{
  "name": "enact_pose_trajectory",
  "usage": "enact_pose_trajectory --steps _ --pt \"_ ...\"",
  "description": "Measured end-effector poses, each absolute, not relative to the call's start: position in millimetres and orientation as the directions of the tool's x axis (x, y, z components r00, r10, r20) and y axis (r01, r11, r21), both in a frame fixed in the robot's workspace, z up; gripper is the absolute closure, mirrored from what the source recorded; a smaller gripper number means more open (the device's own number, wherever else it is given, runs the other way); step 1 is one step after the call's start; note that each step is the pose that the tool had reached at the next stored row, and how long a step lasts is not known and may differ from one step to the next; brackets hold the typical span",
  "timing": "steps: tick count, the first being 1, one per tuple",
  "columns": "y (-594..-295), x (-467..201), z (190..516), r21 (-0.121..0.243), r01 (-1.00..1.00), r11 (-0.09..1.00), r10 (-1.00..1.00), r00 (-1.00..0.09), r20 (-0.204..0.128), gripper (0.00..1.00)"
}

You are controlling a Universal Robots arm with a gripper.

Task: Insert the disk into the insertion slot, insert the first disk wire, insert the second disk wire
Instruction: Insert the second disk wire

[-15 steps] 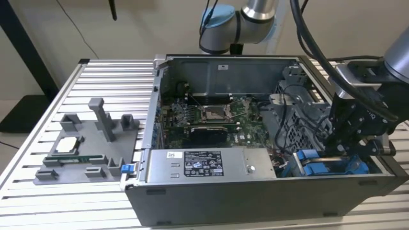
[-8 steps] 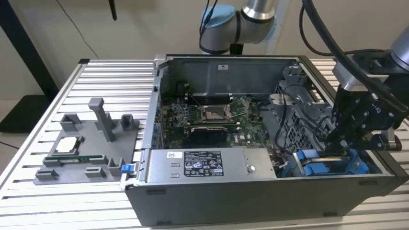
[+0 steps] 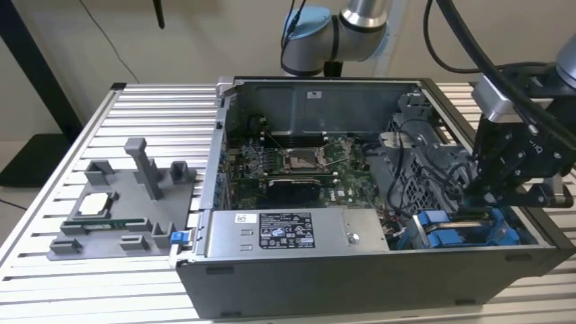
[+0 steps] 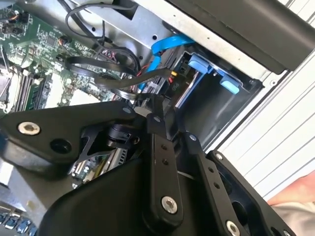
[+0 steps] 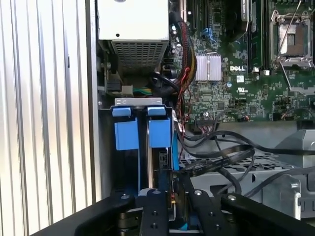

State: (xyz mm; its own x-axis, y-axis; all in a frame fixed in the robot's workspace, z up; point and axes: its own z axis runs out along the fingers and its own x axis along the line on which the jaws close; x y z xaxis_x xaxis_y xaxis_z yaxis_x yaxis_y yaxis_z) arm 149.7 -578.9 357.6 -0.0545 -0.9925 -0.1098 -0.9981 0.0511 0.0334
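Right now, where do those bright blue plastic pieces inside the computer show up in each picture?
Exterior view: the blue plastic pieces sit in the case's near corner, at the exterior view's right.
Second wrist view: they sit against the case's corner, beside a blue cable.
First wrist view: they sit along the case wall.
Shared landmark: the green motherboard.

Slatted table (image 3: pixel 54 270) carries computer case (image 3: pixel 360 283), probably grey fixture (image 3: pixel 126 202).

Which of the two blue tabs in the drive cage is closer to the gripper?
In the first wrist view, the blue tab nearer the motherboard is closer; the gripper sits in line below it. The other blue tab lies toward the case wall.
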Motion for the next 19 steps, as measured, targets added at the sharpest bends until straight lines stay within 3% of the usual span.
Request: enact_pose_trajectory --steps 4,19 --pt "-578.9 149.7 362.0 0.01 -0.999 0.051 -0.992 -0.052 -0.112 0.0" --pt "-579.0 149.6 399.2 -0.005 -0.999 0.051 -0.992 -0.05 -0.113 0.0"
